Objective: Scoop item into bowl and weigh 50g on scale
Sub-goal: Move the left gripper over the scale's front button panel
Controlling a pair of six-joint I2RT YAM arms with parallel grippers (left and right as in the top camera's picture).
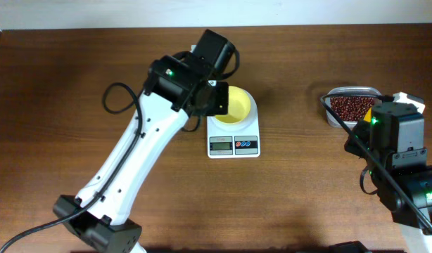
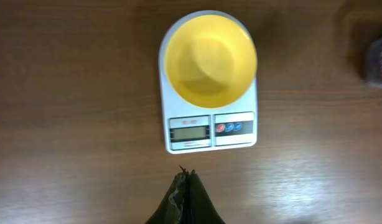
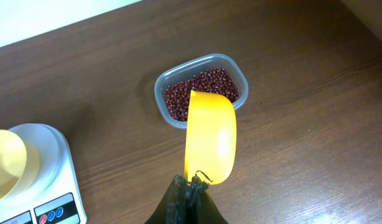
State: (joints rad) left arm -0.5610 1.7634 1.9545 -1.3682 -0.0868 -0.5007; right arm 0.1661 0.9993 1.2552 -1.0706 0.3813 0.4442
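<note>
The pale yellow bowl [image 2: 208, 59] stands empty on the white scale [image 2: 209, 127], which also shows in the overhead view [image 1: 233, 144]. My left gripper [image 2: 186, 176] is shut and empty, hovering high above the table by the bowl's left side. Dark red-brown beans [image 3: 206, 87] fill a clear plastic tub [image 3: 163, 84] at the right [image 1: 348, 107]. My right gripper [image 3: 191, 183] is shut on the yellow scoop [image 3: 209, 137], held above the table with its front end over the tub's near side. The scoop's inside is hidden.
The brown wooden table [image 1: 75, 77] carries everything. The scale and bowl show at the lower left of the right wrist view [image 3: 29, 168]. The table's far edge meets a white wall [image 3: 48, 15] behind the tub.
</note>
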